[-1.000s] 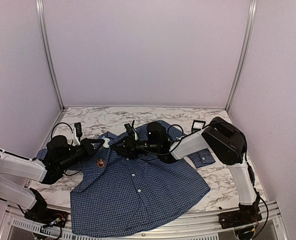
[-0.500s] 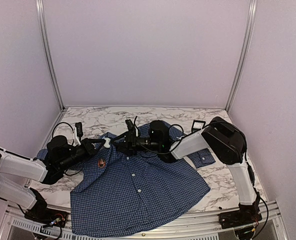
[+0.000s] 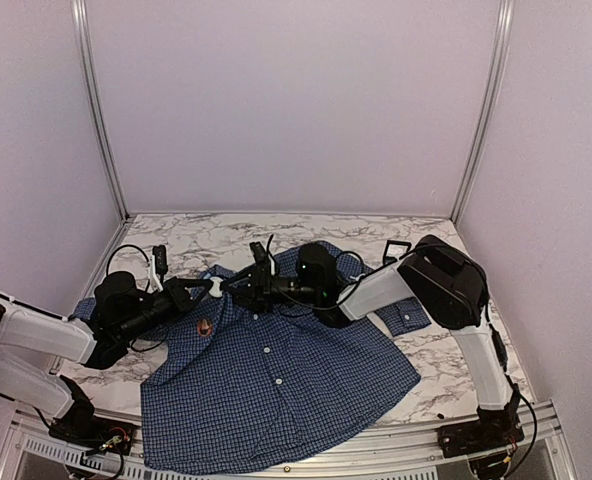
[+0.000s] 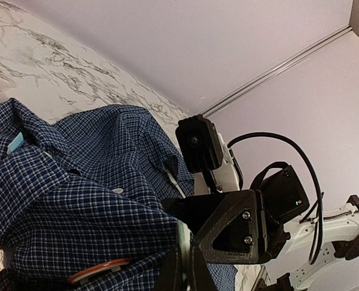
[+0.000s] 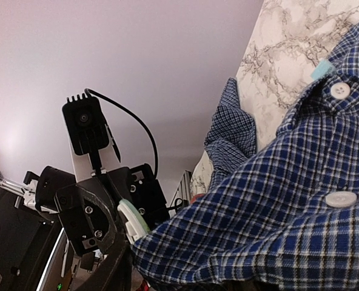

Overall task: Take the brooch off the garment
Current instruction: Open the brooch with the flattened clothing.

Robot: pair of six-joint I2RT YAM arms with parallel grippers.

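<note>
The garment, a dark blue checked shirt with white buttons, lies spread on the marble table. The brooch, a small orange-rimmed disc, is pinned on its left chest; it also shows edge-on as the brooch. My left gripper sits just above the brooch, shut on a small white object. My right gripper faces it from the right at the collar. Its jaws stand apart, with a fold of the garment draped over them. Only one of its fingers shows in the right wrist view.
A small black square frame lies on the table at the back right. A shirt cuff sticks out under the right arm. White walls close in the table on three sides. Cables loop near both wrists.
My right gripper has risen a little. The left arm and the brooch have barely moved.
</note>
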